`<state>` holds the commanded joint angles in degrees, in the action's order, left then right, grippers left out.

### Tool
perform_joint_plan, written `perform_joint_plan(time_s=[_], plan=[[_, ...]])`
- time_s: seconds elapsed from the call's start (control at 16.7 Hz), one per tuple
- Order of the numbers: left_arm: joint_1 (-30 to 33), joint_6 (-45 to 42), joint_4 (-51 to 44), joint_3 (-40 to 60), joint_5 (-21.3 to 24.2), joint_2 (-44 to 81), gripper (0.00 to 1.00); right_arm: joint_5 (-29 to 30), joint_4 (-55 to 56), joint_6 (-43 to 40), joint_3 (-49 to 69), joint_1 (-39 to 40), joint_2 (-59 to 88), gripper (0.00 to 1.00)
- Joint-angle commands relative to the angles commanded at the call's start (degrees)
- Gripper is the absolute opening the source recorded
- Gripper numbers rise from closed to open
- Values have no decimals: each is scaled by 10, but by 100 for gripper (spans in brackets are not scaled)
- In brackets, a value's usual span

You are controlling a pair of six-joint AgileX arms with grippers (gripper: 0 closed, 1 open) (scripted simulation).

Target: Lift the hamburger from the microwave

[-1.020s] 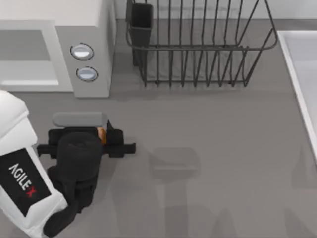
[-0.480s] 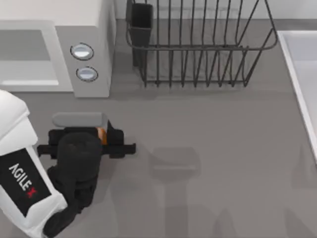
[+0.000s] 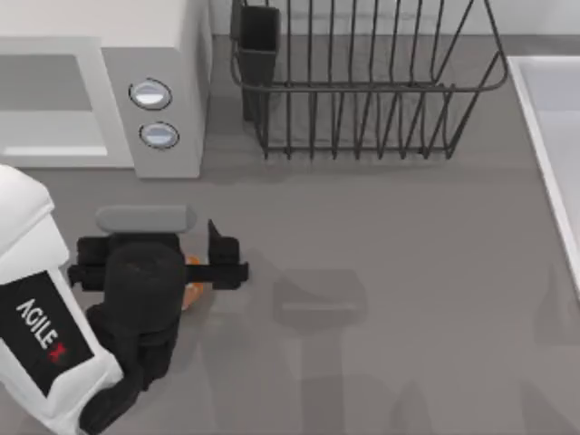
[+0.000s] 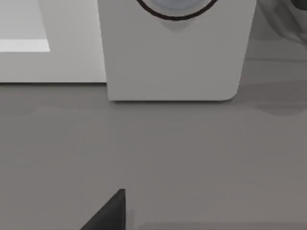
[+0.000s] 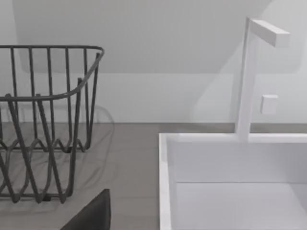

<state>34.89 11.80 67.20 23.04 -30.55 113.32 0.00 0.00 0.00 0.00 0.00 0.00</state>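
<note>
The white microwave [image 3: 168, 54] stands at the table's back left, its grey cavity [image 3: 45, 82] open; its lower corner [image 4: 172, 57] shows in the left wrist view. Part of the orange hamburger [image 3: 192, 288] peeks out from under my left arm, on the table in front of the microwave. My left gripper [image 3: 163, 245] hovers over it, open, with one dark finger [image 3: 222, 245] spread to the right and clear of the bun. One fingertip [image 4: 108, 213] shows in the left wrist view. My right gripper [image 5: 91, 213] is parked off to the right near the sink.
A black wire dish rack [image 3: 362, 82] with a dark cup holder [image 3: 258, 45] stands at the back middle. A white sink [image 3: 553, 136] with a tap [image 5: 249, 76] lies along the right edge. A grey rounded piece [image 3: 145, 217] on my left wrist is its camera.
The left gripper's visible finger has shifted outward to the right. The hamburger, earlier between the fingers, now shows lower, under the wrist toward the table's front.
</note>
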Motion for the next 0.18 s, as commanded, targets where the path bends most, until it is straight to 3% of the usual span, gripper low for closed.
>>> perform_joint_plan(time_s=[0.18], plan=[[0,0,0,0,0,0,100,0,0,0,0,0,0,100]])
